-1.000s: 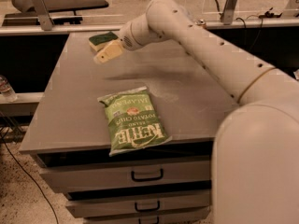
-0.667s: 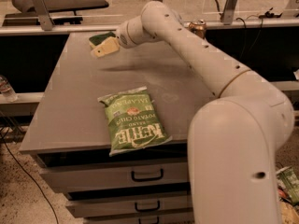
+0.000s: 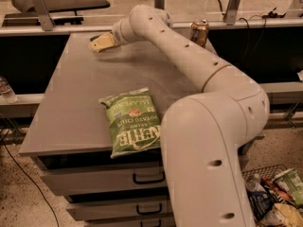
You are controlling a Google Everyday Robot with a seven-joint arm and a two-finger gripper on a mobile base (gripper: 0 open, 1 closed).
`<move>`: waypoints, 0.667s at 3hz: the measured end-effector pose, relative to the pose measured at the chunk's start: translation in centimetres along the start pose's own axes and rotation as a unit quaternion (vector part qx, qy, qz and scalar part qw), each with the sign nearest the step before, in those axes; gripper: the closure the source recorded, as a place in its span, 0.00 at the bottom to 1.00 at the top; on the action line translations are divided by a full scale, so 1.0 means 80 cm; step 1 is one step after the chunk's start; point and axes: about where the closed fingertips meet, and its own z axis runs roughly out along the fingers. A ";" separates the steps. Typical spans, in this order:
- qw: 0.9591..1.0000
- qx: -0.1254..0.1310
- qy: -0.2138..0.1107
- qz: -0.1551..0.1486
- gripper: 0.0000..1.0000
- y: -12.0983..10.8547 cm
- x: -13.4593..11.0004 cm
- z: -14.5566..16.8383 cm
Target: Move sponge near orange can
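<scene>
The sponge (image 3: 100, 42), pale yellow with a dark green top layer, sits at the tip of my arm over the table's far left part. My gripper (image 3: 108, 39) is open just above the grey tabletop (image 3: 71, 103). The orange can (image 3: 199, 32) stands upright at the table's far right edge, partly behind my arm, well to the right of the sponge.
A green chip bag (image 3: 132, 119) lies flat near the table's front edge. My arm stretches across the table's right half. Drawers (image 3: 94, 178) sit under the tabletop. A basket with wrappers (image 3: 274, 197) is on the floor at the right.
My gripper has moved a little further back and to the left. The orange can has come into view at the far right. The chip bag has not moved.
</scene>
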 end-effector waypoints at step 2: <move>0.999 0.002 0.020 0.042 0.00 0.007 0.014 0.048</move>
